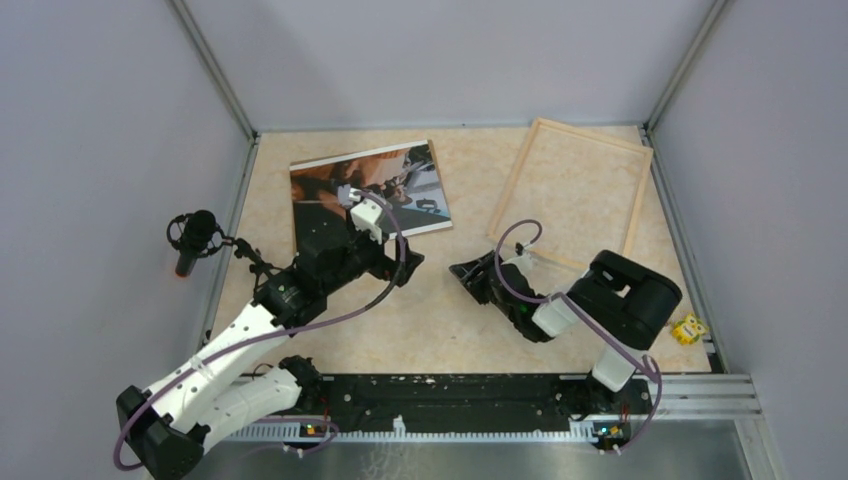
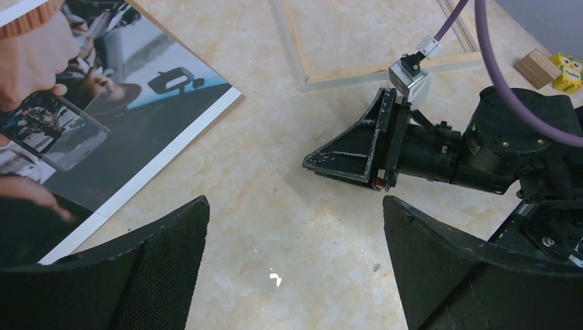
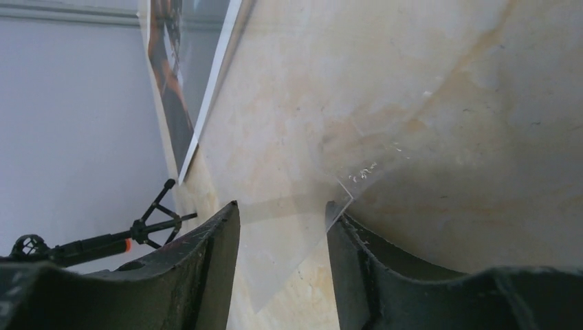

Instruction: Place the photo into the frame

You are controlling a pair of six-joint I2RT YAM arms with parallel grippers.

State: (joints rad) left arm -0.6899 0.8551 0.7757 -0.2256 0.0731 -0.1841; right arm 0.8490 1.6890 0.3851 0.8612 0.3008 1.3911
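Observation:
The photo (image 1: 400, 175) lies picture side up at the back left of the table; my left arm covers its near part. It also shows in the left wrist view (image 2: 103, 117) and edge-on in the right wrist view (image 3: 172, 69). The frame (image 1: 514, 180) of pale wooden strips lies flat at the back right, with bare table inside it; two corners show in the left wrist view (image 2: 371, 71). My left gripper (image 1: 408, 262) (image 2: 295, 206) is open and empty over bare table just in front of the photo's right end. My right gripper (image 1: 462, 272) (image 3: 282, 206) is rolled on its side, jaws apart, with the corner of a clear sheet (image 3: 302, 227) between them.
A black microphone (image 1: 195, 235) stands at the left table edge. A small yellow toy (image 1: 688, 328) (image 2: 569, 69) and a brown block (image 2: 536, 67) lie at the right edge. Grey walls close in the table. The two grippers point at each other mid-table.

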